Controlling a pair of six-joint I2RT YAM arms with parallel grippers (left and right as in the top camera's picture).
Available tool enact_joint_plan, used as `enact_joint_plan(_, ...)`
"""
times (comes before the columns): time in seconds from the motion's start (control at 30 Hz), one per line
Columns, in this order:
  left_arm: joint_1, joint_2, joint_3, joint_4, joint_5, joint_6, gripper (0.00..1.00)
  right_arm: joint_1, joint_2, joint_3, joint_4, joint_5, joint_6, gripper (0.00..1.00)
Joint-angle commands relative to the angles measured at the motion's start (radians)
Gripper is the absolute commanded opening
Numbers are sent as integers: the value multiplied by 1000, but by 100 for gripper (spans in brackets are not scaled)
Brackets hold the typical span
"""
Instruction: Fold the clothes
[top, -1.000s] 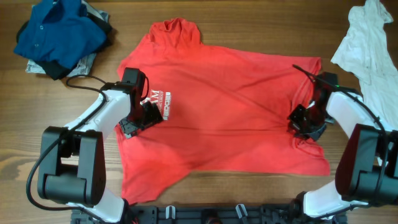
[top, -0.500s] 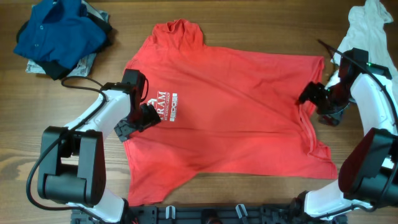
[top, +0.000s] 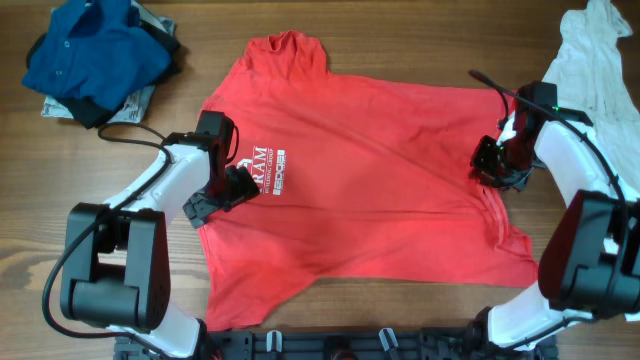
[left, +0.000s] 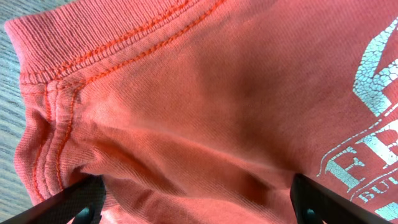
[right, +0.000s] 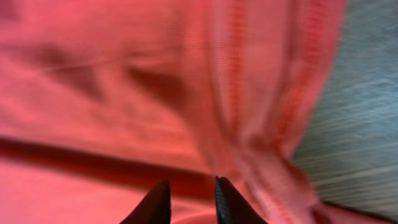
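The red T-shirt with white lettering lies spread flat on the table, collar at the left side. My left gripper is at the shirt's collar. Its jaws are wide open with the red cloth and hem between them. My right gripper is over the shirt's bottom hem area. Its fingers stand a narrow gap apart over the red cloth next to a stitched hem. The blue collared shirt lies bunched at the far left. The white garment lies at the far right.
The blue shirt rests on a small pile of other dark and grey cloth. Bare wooden table shows around the shirt. A black cable loops by the left arm. The robot base rail runs along the near edge.
The right gripper pulled the shirt's right side outward, then moved back left over the bottom hem. The shirt now lies flatter and shifted slightly right. The left gripper barely moved.
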Motion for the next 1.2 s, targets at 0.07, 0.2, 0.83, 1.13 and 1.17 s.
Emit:
enact_joint_plan(0.07,-3,11,-1,-2,-17,-14,96,-55,36,-8,-4,116,43,22)
enact_joint_plan(0.2,-3,11,-1,-2,-17,-14,96,-90,47,-8,-3,85,8,14)
enact_joint_plan(0.83,-3,11,-1,-10,-17,-6,98,-262,196,39,69,200,193,4)
enact_joint_plan(1.13,-3,11,-1,-21,-16,-6,97,-288,92,183,-81,169,254,4)
enact_joint_plan(1.17,-3,11,-1,-20,-16,-6,97,-283,58,189,-64,36,135,4)
